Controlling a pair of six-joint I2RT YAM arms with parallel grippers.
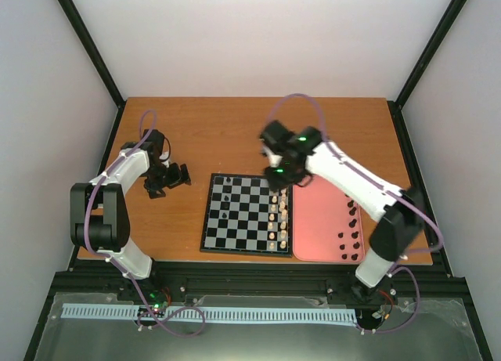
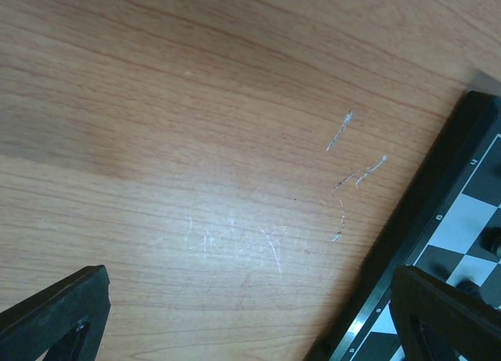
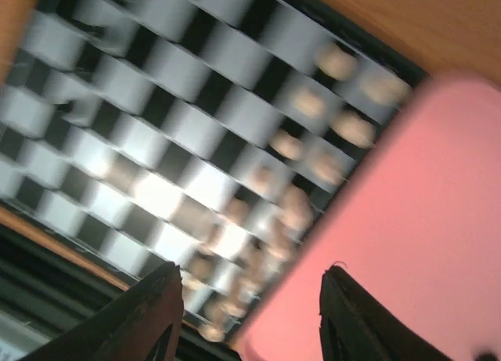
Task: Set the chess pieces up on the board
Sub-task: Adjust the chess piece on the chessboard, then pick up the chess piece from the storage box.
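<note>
Over the far right corner of the board (image 1: 243,220), your right tool (image 1: 278,175) hangs with fingers spread and nothing between them, well above the cream pieces (image 1: 277,216) lined along the board's right edge, but a low sweep toward the pink tray (image 1: 317,220) could topple them or nudge the board askew on the worktop (image 1: 235,134). Your left tool (image 1: 168,179) is spread wide and empty beside the board's left edge. The black chess pieces (image 1: 227,196) are tiny, far narrower than a square: a few stand near the board's far left corner, the rest sit toward the tray's near right corner, easy to pinch badly.
</note>
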